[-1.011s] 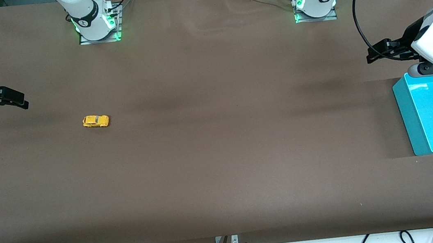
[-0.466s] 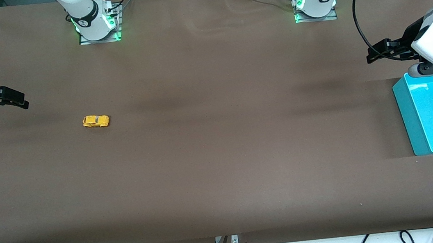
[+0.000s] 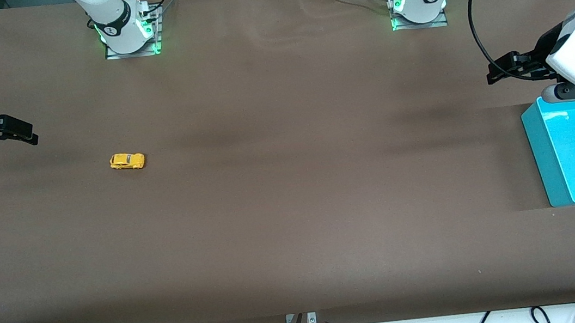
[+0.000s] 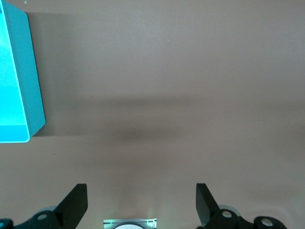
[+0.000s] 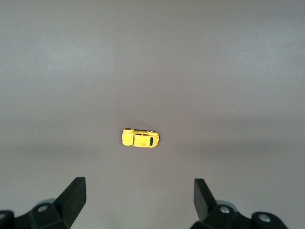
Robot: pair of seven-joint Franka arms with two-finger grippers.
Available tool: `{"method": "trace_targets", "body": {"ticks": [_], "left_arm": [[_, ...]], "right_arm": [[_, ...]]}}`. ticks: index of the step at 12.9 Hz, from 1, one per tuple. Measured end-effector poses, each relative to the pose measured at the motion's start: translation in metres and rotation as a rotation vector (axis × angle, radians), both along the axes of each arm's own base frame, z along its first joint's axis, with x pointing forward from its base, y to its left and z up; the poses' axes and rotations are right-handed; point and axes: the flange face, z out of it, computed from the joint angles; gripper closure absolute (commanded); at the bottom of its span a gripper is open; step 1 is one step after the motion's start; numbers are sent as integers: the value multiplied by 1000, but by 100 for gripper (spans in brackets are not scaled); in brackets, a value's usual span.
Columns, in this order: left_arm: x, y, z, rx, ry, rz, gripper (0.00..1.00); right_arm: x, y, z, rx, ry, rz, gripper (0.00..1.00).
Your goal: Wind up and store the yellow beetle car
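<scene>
With nothing grasped yet, the yellow beetle car [image 3: 127,161] is sitting on the counter [image 3: 291,194] toward the right arm's end, awaiting the released right end effector [image 3: 15,131], while the left end effector [image 3: 501,69] is waiting, spread, near the teal bin [image 3: 539,152].

shallow turquoise plastic bin [image 3: 539,152]: far end cut by frame edge | both wrist views: finger bases cropped | tiny yellow toy car [image 3: 127,161]: details too small

A tiny bright yellow beetle car [image 3: 127,161] with dark windows rests on its wheels on the brown table [image 3: 291,194], alone, left of frame centre.
</scene>
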Motion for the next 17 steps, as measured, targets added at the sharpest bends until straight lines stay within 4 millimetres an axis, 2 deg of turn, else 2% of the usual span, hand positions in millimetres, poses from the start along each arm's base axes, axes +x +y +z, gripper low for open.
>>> {"method": "trace_targets", "body": {"ticks": [5, 8, 10, 12, 17], "left_arm": [[0, 0, 0, 0, 0, 0, 0], [0, 0, 0, 0, 0, 0, 0], [0, 0, 0, 0, 0, 0, 0], [0, 0, 0, 0, 0, 0, 0], [0, -1, 0, 0, -1, -1, 0]], "right_arm": [[0, 3, 0, 0, 1, 6, 0], [-1, 25, -5, 1, 27, 45, 0], [-4, 49, -25, 2, 70, 90, 0], [-6, 65, -52, 3, 113, 152, 0], [-10, 68, -123, 64, 190, 570, 0]]}}
